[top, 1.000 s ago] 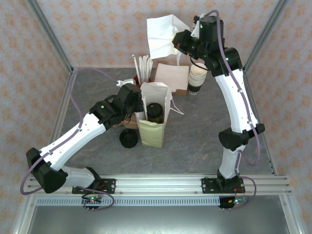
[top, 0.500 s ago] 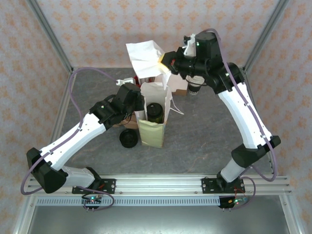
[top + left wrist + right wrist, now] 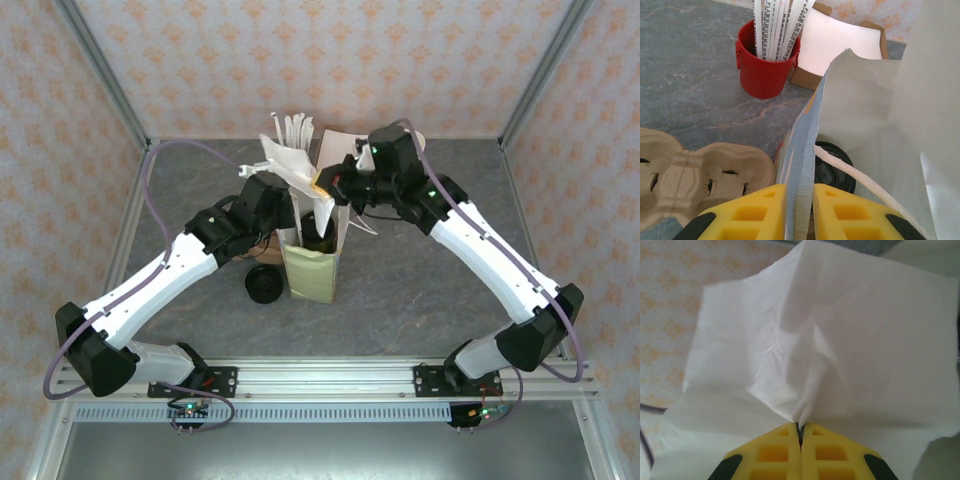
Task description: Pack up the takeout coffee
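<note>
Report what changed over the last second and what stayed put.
The right tool, clamped on the white napkin, swung down and to the left, from high at the back to just over the open mouth of the paper bag. Nothing was grabbed or released. The left tool kept pinching the bag's wall. The takeout coffee inside the bag and the black disc beside it stayed put.

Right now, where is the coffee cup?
In the top view the takeout coffee stands inside the paper bag at mid-table, with a black disc lying just left of the bag.
</note>
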Motion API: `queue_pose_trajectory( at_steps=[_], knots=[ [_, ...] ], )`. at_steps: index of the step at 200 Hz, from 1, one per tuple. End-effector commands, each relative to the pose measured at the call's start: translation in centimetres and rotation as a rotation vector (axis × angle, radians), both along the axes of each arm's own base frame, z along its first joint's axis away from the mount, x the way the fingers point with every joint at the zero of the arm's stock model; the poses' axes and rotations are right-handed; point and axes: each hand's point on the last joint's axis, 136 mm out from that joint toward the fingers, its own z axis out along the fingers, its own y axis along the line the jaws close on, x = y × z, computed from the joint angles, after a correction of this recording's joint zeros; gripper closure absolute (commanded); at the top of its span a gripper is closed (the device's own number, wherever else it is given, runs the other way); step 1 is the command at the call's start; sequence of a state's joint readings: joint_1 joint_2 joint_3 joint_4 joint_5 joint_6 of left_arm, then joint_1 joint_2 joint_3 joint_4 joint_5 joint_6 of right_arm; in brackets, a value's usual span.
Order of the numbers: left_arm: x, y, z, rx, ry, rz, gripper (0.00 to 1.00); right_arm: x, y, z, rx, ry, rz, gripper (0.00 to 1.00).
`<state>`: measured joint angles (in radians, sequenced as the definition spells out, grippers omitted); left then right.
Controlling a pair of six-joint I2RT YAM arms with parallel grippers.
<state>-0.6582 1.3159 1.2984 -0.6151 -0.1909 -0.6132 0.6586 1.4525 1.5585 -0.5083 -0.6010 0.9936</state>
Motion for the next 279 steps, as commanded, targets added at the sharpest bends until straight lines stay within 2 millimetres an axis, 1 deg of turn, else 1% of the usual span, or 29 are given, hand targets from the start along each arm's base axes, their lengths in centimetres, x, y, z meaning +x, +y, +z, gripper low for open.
queue_pose_trajectory(
  at_steps=[1,21,44,77,109,119,133,160,177,206,238,260,279],
  knots=[
    [0.0,0.7,0.0,-0.007,-0.009,0.022,0.79,-0.2,-0.3,-0.4,0.009,-0.009,-0.030,1.00],
    [0.0,0.8,-0.1,0.000,-0.004,0.022,0.80,-0.5,-0.4,-3.2,-0.058,0.025,-0.031,1.00],
    [0.0,0.8,0.0,0.001,-0.005,0.022,0.80,-0.8,-0.9,-5.5,-0.191,0.012,-0.037,1.00],
    [0.0,0.8,0.1,0.001,-0.008,0.020,0.81,-0.6,-2.0,-7.7,-0.379,-0.017,-0.057,1.00],
    [-0.1,0.8,0.0,0.003,-0.003,0.020,0.81,-0.2,-2.5,-9.0,-0.496,-0.041,-0.060,1.00],
    [0.0,0.8,-0.1,0.005,0.000,0.020,0.81,-0.1,-2.6,-9.1,-0.531,-0.053,-0.053,0.95],
    [-0.1,0.8,-0.1,0.003,-0.001,0.021,0.81,-0.1,-2.5,-8.5,-0.550,-0.079,-0.033,0.82],
    [0.0,0.9,0.0,0.005,-0.005,0.021,0.80,0.4,-3.1,-6.6,-0.566,-0.152,-0.048,0.67],
    [0.0,0.9,0.2,0.004,-0.009,0.023,0.77,0.8,-3.5,-5.1,-0.571,-0.203,-0.068,0.62],
    [0.0,0.9,0.9,0.001,-0.022,0.020,0.71,1.3,-4.2,-3.0,-0.588,-0.270,-0.099,0.60],
    [0.1,0.8,1.9,0.002,-0.039,0.012,0.56,1.6,-4.4,-0.7,-0.592,-0.350,-0.097,0.60],
    [0.2,0.6,3.4,-0.001,-0.068,-0.010,0.45,1.8,-5.3,1.3,-0.618,-0.426,-0.113,0.59],
    [0.4,0.2,5.2,0.016,-0.097,-0.049,0.34,2.0,-6.3,3.3,-0.644,-0.506,-0.136,0.55]
  ],
)
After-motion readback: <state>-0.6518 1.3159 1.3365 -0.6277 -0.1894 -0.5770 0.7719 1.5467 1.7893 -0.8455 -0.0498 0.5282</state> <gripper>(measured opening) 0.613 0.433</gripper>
